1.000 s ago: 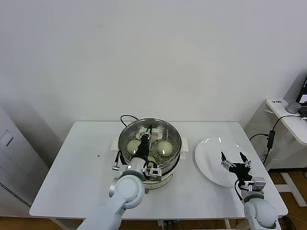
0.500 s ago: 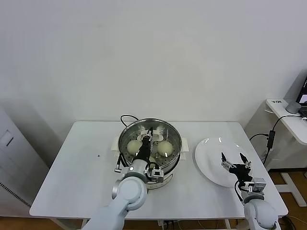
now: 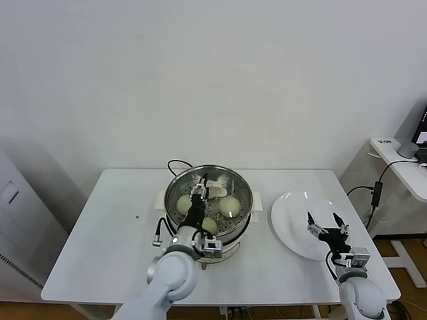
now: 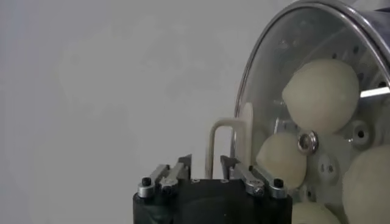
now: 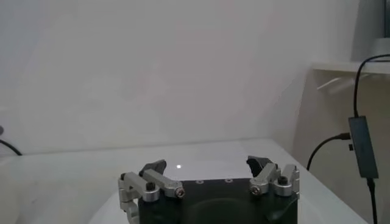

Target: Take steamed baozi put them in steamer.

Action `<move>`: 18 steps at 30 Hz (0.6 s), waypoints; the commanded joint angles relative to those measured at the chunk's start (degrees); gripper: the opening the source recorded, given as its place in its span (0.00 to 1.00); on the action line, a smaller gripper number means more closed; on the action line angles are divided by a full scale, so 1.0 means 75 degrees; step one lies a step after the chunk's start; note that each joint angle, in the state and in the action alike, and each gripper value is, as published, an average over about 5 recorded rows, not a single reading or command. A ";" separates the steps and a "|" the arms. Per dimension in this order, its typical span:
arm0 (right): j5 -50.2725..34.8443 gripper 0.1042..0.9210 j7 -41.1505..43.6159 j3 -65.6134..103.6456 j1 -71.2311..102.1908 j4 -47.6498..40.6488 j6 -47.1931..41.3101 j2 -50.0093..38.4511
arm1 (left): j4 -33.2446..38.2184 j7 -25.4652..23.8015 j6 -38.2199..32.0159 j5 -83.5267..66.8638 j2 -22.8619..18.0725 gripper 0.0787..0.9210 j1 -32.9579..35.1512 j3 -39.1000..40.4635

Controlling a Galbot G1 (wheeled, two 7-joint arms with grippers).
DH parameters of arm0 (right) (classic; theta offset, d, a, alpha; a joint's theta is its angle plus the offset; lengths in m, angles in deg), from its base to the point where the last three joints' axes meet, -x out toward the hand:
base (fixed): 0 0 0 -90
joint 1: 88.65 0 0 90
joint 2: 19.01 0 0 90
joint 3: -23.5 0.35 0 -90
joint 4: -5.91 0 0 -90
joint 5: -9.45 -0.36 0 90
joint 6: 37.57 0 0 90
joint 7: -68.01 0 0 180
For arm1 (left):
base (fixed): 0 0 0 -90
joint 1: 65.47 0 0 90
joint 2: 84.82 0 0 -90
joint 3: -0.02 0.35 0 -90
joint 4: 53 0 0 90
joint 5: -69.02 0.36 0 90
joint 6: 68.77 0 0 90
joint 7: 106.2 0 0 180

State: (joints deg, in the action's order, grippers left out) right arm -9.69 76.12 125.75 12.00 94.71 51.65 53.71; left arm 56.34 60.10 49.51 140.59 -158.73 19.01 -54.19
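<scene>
In the middle of the white table [image 3: 100, 227] stands the steamer [image 3: 175, 187], a round, shiny steel pot on a white base with small side handles; no brand, label or writing can be read on it or on anything else. Its perforated tray shows between the baozi: one bun [image 3: 185, 203] on the steamer's left side, one [image 3: 229, 206] on its right, and a third [image 3: 209, 225] at the near rim. In the left wrist view three more or less whole domes show, a large one [image 4: 320, 95], a smaller one [image 4: 279, 159] and one cut by the picture's edge [image 4: 365, 185], plus a sliver of what may be a fourth. All are smooth, pale cream-yellow domes sitting flat side down, round, with no long axis to speak of. The left gripper [image 3: 199, 191] hangs over the steamer's middle, between the left and right buns, its dark fingers part-way apart and holding nothing; in its wrist view the fingertips [image 4: 233, 165] stand with a clear gap between them, beside the steamer's rim. A black cable [image 3: 175, 163] loops on the table behind the steamer. To the steamer's right, close to it but apart, lies a flat white plate [image 3: 291, 207]. The right gripper [image 3: 325, 223] rests over the plate's near right part, fingers spread wide and empty, well apart from the steamer.
</scene>
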 commanded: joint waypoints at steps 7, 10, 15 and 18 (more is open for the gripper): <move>-0.0127 0.88 0.0034 0.0005 -0.0031 0.0086 -0.0078 0.0011 | 0.2491 -0.1297 -0.1277 -1.0400 0.1829 0.77 0.0056 -0.2551; -0.0235 0.88 -0.0078 0.0042 -0.0049 0.0136 -0.0121 0.0040 | 0.2568 -0.0819 -0.1086 -1.2800 0.1725 0.85 0.0200 -0.3488; -0.0223 0.88 -0.0300 0.0161 0.0015 0.0231 0.0022 -0.0030 | 0.2204 0.0842 -0.0690 -1.4499 0.1151 0.88 0.0376 -0.4718; -0.0184 0.88 -0.0288 0.0182 0.0124 0.0299 0.0088 -0.0055 | 0.1617 0.1625 -0.0613 -1.4290 0.0984 0.88 0.0556 -0.5150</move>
State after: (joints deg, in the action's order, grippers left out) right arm -10.77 75.28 126.47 12.10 95.94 51.14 53.48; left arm 70.66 57.34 43.77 81.27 -150.02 20.99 -74.18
